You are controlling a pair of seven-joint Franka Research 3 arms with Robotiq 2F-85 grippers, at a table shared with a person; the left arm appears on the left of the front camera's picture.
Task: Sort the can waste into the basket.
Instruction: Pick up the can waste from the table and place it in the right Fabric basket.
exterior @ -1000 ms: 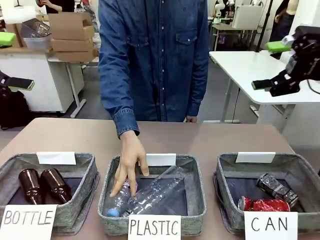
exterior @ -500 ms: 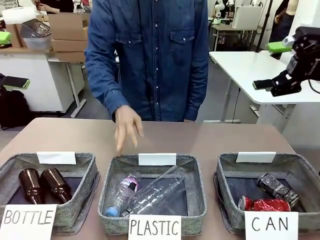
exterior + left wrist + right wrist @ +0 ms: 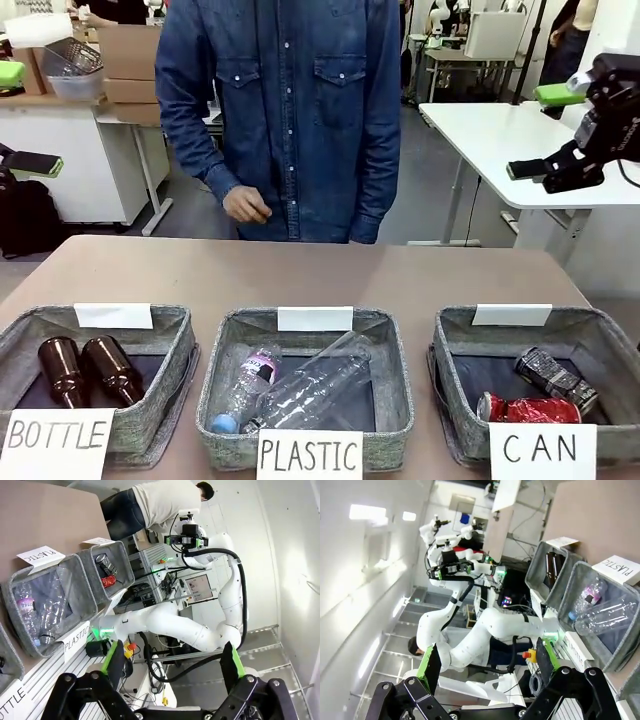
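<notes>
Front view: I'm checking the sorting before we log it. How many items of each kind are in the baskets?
Brown glass bottles: 2, in the basket marked BOTTLE
Clear plastic bottles: 2, in the basket marked PLASTIC
Crushed cans: 2, one dark can and one red can, in the basket marked CAN
Total: 6 items

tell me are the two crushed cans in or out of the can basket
In. The dark can and the red can both lie inside the CAN basket.

Red can (image 3: 530, 409), grey basket (image 3: 455, 345)
</notes>
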